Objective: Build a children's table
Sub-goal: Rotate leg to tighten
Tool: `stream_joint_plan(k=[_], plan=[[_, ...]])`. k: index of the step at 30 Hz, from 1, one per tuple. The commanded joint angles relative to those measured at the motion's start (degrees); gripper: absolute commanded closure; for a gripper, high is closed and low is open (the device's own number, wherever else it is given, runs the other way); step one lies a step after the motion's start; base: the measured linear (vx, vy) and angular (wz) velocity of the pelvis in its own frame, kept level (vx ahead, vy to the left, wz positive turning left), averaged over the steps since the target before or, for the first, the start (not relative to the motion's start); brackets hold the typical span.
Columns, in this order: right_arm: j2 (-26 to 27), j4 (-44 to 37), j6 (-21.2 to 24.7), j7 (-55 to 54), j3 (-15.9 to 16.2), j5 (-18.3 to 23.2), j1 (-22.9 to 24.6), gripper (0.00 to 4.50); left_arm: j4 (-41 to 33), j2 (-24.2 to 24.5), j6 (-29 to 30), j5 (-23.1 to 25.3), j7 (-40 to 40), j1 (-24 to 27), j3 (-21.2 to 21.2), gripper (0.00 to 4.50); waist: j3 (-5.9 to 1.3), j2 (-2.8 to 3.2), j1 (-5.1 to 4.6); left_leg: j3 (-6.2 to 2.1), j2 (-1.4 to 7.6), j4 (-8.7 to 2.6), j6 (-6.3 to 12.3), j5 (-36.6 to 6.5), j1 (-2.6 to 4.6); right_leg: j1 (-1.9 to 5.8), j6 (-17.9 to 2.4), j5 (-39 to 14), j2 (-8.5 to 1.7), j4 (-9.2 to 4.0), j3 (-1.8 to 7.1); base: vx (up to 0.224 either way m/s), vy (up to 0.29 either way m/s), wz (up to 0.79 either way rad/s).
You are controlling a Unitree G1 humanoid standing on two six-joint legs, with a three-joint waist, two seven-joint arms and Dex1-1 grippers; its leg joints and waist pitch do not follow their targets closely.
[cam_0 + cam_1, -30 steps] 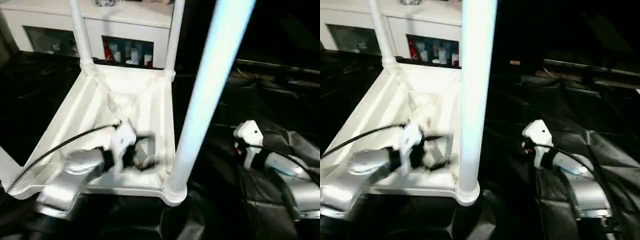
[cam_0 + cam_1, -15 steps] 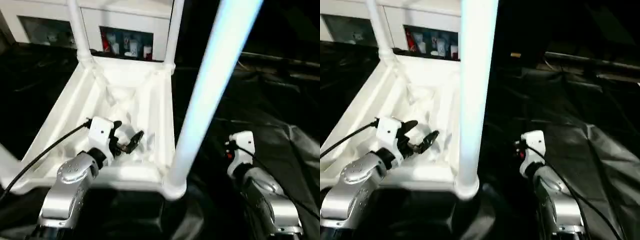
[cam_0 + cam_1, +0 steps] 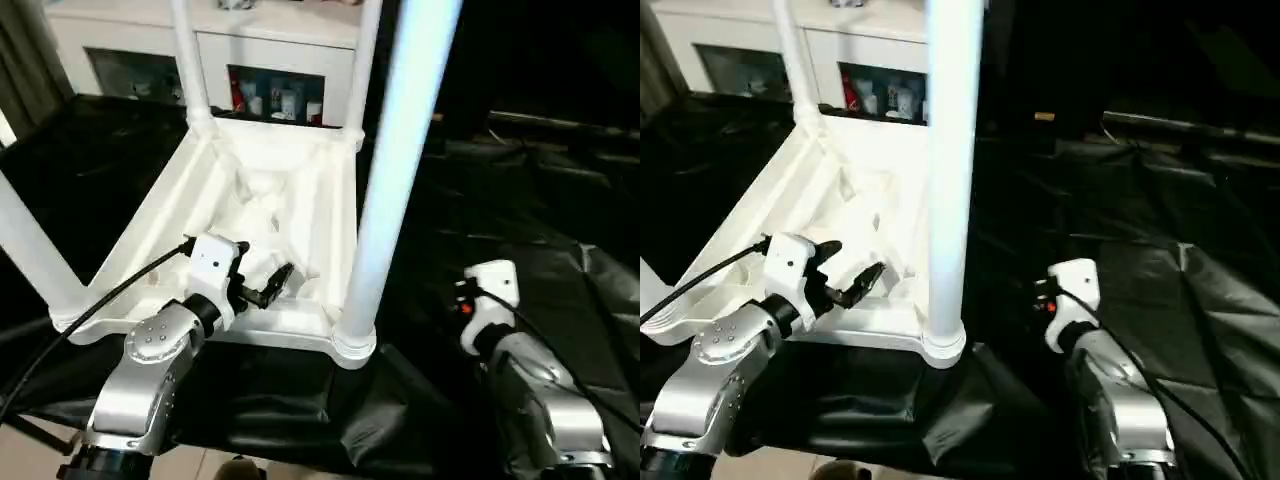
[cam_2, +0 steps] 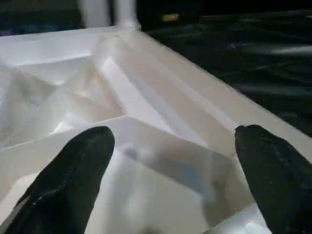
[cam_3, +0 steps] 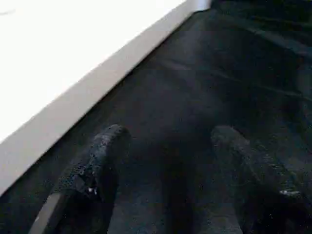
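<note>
The children's table top [image 3: 150, 222] lies upside down, ribbed underside up. White tube legs stand in its corner sockets: the near-right leg [image 3: 398, 160], near-left leg [image 3: 32, 250], far-left leg [image 3: 190, 62] and far-right leg [image 3: 364, 62]. My left gripper [image 3: 265, 273] hovers open just inside the top's near edge, its black fingers [image 4: 66, 180] spread over the ribs with nothing between them. My right gripper [image 5: 168, 136] is open over the black sheet, right of the table's white edge [image 5: 73, 97]. Its white wrist [image 3: 487, 292] sits near the near-right leg.
A black sheet [image 3: 530, 200] covers the surface under and around the table. A white cabinet with glass doors [image 3: 280, 60] stands right behind the table. A curtain [image 3: 25, 60] hangs at the far left. Light floor [image 3: 200, 465] shows at the near edge.
The camera has shifted, bringing more of the near-left leg into view. My left arm drew back toward the top's near edge and is still moving. Both grippers' openings look unchanged.
</note>
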Motion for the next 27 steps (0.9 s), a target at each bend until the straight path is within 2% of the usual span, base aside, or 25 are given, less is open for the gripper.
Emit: stream_joint_plan(k=[1,3,4,5,6,7,8,9,10,13,15,16,17,19,21,24,25,26,27], plan=[[-2.1,-0.8,-1.0,2.8,1.0,-1.1,-0.4,1.42,-1.2,1.7,0.1,-3.5,-6.8,-0.4,-1.3,0.06,-2.67,0.21,-0.26,-0.56,2.1,-5.11,-1.13,-15.7,0.51,1.18,-6.8,-12.2,-3.41,-6.36,2.85,0.0,0.0,0.0],[-4.4,-1.1,-2.3,6.3,1.9,-1.2,-0.4,1.42,-2.9,4.1,3.6,-8.0,-14.0,-0.4,-2.5,0.06,-3.0,0.33,-0.32,-0.37,2.07,-4.99,-0.85,-13.2,0.5,1.3,-8.0,-7.4,-3.36,-5.83,2.8,0.0,0.0,0.0],[-5.4,-1.3,-2.3,7.8,2.1,-1.0,-0.4,1.42,-3.2,5.3,3.8,-8.0,-15.9,-0.5,-3.3,0.06,-2.97,0.31,-0.4,-0.28,2.04,-4.97,-0.69,-12.5,0.39,1.33,-8.3,-5.8,-3.25,-5.72,2.78,0.0,0.0,0.0],[-10.7,-2.0,-2.8,14.9,3.0,-0.3,-0.9,1.42,-3.9,11.0,3.8,-6.8,-24.5,-1.4,-7.6,0.06,-2.95,-0.4,-0.36,-0.17,1.86,-4.79,0.33,-11.5,0.36,1.55,-8.5,-4.4,-3.18,-5.68,2.81,0.0,0.0,0.0],[-13.2,-2.1,-3.3,17.9,3.3,-0.3,-1.2,1.42,-3.6,13.0,3.6,-5.5,-27.1,-2.0,-9.4,0.06,-2.93,-0.5,-0.43,0.01,2.03,-4.69,1.45,-10.5,0.31,1.51,-8.4,-3.3,-3.15,-5.48,2.97,0.0,0.0,0.0],[-13.7,-2.1,-3.5,18.5,3.4,-0.4,-1.3,1.42,-3.5,13.4,3.7,-5.4,-27.7,-2.1,-9.8,0.06,-2.91,-0.4,-0.44,0.06,1.93,-4.63,1.75,-10.3,0.38,1.55,-8.4,-2.8,-3.07,-5.51,2.96,0.0,0.0,0.0],[-17.2,-2.0,-5.0,22.4,3.9,-0.9,-1.8,1.42,-3.4,16.0,5.1,-5.0,-31.8,-3.0,-12.1,0.06,-2.85,-0.68,-0.52,0.23,1.94,-4.54,2.2,-9.3,0.4,1.64,-8.7,-1.4,-3.2,-5.41,3.06,0.0,0.0,0.0],[-17.8,-2.1,-5.3,23.1,4.0,-1.0,-1.9,1.42,-3.5,16.4,5.5,-5.1,-32.6,-3.1,-12.4,0.06,-2.95,-0.74,-0.48,0.41,1.98,-4.32,2.61,-8.4,0.5,1.62,-9.2,-0.5,-3.32,-5.18,3.17,0.0,0.0,0.0],[-19.8,-2.4,-5.7,26.0,4.4,-0.5,-2.1,1.42,-3.0,17.7,4.7,-3.9,-34.3,-3.9,-13.6,0.06,-2.84,-1.02,-0.73,0.55,1.95,-4.35,2.78,-7.8,0.29,1.7,-9.7,0.1,-3.39,-5.21,3.21,0.0,0.0,0.0],[-22.2,-3.1,-6.9,29.8,5.6,-0.6,-2.4,1.42,-1.0,20.3,2.5,0.5,-35.7,-5.6,-16.0,0.06,-2.9,-1.01,-0.78,0.56,2.13,-4.22,3.36,-8.7,0.7,1.64,-10.1,-0.5,-3.36,-5.3,3.32,0.0,0.0,0.0],[-22.9,-3.5,-7.5,31.1,6.6,-0.9,-2.5,1.42,0.5,20.4,2.3,0.6,-36.0,-6.7,-16.0,0.21,-2.71,-1.22,-0.95,0.62,2.03,-4.29,3.11,-9.7,0.62,1.68,-10.4,-2.5,-3.47,-5.46,3.36,0.0,0.0,0.0],[-23.0,-3.5,-7.5,31.3,6.7,-0.9,-2.5,1.42,0.8,20.4,2.2,0.7,-35.9,-6.9,-16.0,0.21,-2.7,-1.28,-0.98,0.66,2.09,-4.33,2.94,-10.2,0.74,1.6,-10.5,-3.3,-3.46,-5.55,3.39,0.0,0.0,0.0],[-23.6,-4.6,-7.6,33.2,8.2,-0.7,-2.8,1.42,4.3,19.8,0.3,2.1,-34.5,-9.3,-16.4,0.41,-2.55,-1.4,-0.87,0.75,2.15,-4.38,2.68,-11.6,0.94,1.37,-10.8,-5.8,-3.51,-5.81,3.49,0.0,0.0,0.0],[-23.7,-4.9,-7.6,33.7,8.5,-0.4,-2.9,1.42,5.4,19.5,-0.8,2.7,-34.5,-10.0,-16.7,0.45,-2.59,-1.46,-0.81,0.71,2.21,-4.4,2.5,-12.3,1.04,1.34,-10.7,-6.9,-3.5,-5.88,3.54,0.0,0.0,0.0],[-23.6,-5.2,-7.5,34.4,8.9,-0.1,-3.3,1.42,6.8,18.6,-1.2,2.2,-35.3,-11.1,-16.8,0.75,-2.7,-1.82,-0.68,0.68,2.32,-4.37,2.53,-11.1,0.94,1.46,-11.0,-5.3,-3.67,-5.58,3.58,0.0,0.0,0.0],[-23.4,-5.2,-7.7,35.6,9.3,0.1,-3.7,1.42,7.6,17.6,-0.4,1.3,-37.0,-11.9,-17.4,0.96,-2.83,-1.59,-0.54,0.78,2.31,-4.22,2.87,-10.0,1.03,1.35,-11.9,-3.4,-3.66,-5.38,3.59,0.0,0.0,0.0],[-23.4,-5.2,-7.7,35.7,9.4,0.0,-3.7,1.42,7.6,17.5,-0.4,1.3,-37.0,-11.9,-17.5,0.96,-2.83,-1.67,-0.55,0.76,2.32,-4.23,2.89,-9.9,1.0,1.4,-12.0,-3.1,-3.66,-5.34,3.57,0.0,0.0,0.0],[-23.6,-5.3,-7.8,36.0,9.6,-0.1,-3.7,1.42,7.9,17.4,-0.6,1.3,-37.6,-11.8,-17.8,1.24,-2.87,-1.74,-0.56,0.78,2.31,-4.19,2.99,-9.9,1.0,1.43,-12.1,-2.5,-3.63,-5.26,3.57,0.0,0.0,0.0],[-23.8,-5.6,-7.7,36.2,9.6,0.1,-3.5,1.42,8.0,17.4,-0.9,1.3,-37.8,-11.7,-17.9,1.24,-2.88,-1.76,-0.58,0.78,2.29,-4.16,3.08,-9.8,0.97,1.47,-12.1,-2.4,-3.63,-5.27,3.58,0.0,0.0,0.0]])
